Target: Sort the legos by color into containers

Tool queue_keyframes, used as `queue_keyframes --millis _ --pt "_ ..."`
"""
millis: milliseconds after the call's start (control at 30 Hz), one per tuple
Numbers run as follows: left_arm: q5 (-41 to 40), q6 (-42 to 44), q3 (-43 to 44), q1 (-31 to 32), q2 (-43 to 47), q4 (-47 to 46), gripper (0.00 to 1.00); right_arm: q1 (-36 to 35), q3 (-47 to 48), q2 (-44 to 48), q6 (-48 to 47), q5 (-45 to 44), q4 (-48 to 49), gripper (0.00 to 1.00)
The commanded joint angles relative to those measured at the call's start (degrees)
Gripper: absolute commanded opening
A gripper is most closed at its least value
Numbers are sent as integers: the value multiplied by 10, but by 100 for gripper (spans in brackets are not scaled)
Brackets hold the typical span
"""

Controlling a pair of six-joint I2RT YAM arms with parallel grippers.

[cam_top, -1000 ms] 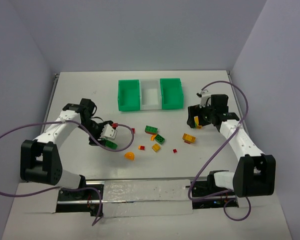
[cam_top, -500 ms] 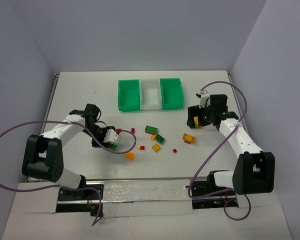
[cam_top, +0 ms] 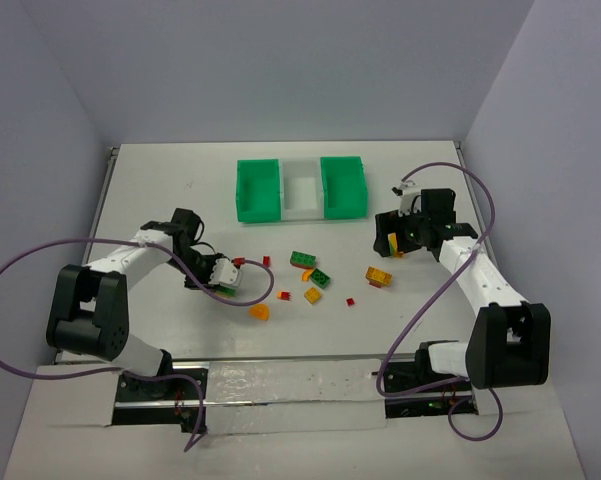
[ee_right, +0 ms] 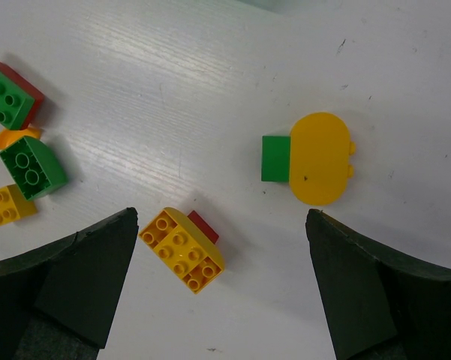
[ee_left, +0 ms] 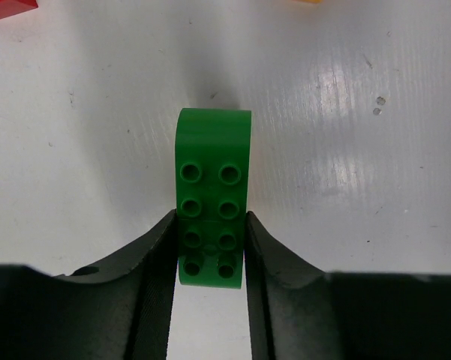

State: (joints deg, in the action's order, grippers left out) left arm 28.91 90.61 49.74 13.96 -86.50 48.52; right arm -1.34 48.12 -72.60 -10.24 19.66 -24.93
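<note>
- Left claw (ee_left: 210, 225): clenched on the green brick (ee_left: 212, 150). Both dark fingers (ee_left: 154, 277) press against its long sides at the near end, and its rounded far end projects past the fingertips.
- Green brick: lies flat on the white counter (ee_left: 360, 150), eight studs up. In the overhead view it is almost hidden beneath the left claw.
- Red bit (ee_left: 6, 6): ahead of the left claw, at the far left corner of its wrist view, well apart from the green brick.
- Orange half-disc (cam_top: 260, 311): near the left claw, on the side toward the arm bases.
- Right claw (ee_right: 221, 217): released, fingers spread wide, grasping nothing, over the counter.
- Yellow brick (ee_right: 181, 251): between the right claw's fingers, nearer the one at the left of the wrist view. It lies studs up, with a red piece (ee_right: 204, 223) showing at its far edge.
- Yellow oval piece (ee_right: 320, 159): just ahead of the right claw's other finger, with a green square (ee_right: 275, 158) touching its side.
- Green curved brick (ee_right: 31, 169) and green flat brick (ee_right: 4, 94): ahead of the right claw, at the left edge of its view. A small yellow brick (ee_right: 7, 204) lies just beside the curved one.
- Containers (cam_top: 302, 212): a joined row of green, white and green bins at the far side of the counter, well ahead of both claws and between them.
</note>
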Motion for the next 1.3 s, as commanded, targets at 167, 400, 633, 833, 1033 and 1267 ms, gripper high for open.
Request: queue_keyframes --millis 167,400,633,833,1033,1267 --pt "67 -71 62 6 11 39 0 3 58 33 1 57 -6 100" --pt "315 -387 167 5 46 25 0 -5 164 19 16 234 -58 100" --pt "427 -928 105 6 131 -347 0 -145 202 13 63 308 -23 100" --pt "426 -1212 26 6 152 -632 0 -217 246 -48 98 354 -24 100" --pt "408 -1312 -12 7 152 -731 0 -258 267 -99 151 411 8 100" --pt "399 -1382 -49 16 153 -813 0 -281 294 -148 192 453 38 96"
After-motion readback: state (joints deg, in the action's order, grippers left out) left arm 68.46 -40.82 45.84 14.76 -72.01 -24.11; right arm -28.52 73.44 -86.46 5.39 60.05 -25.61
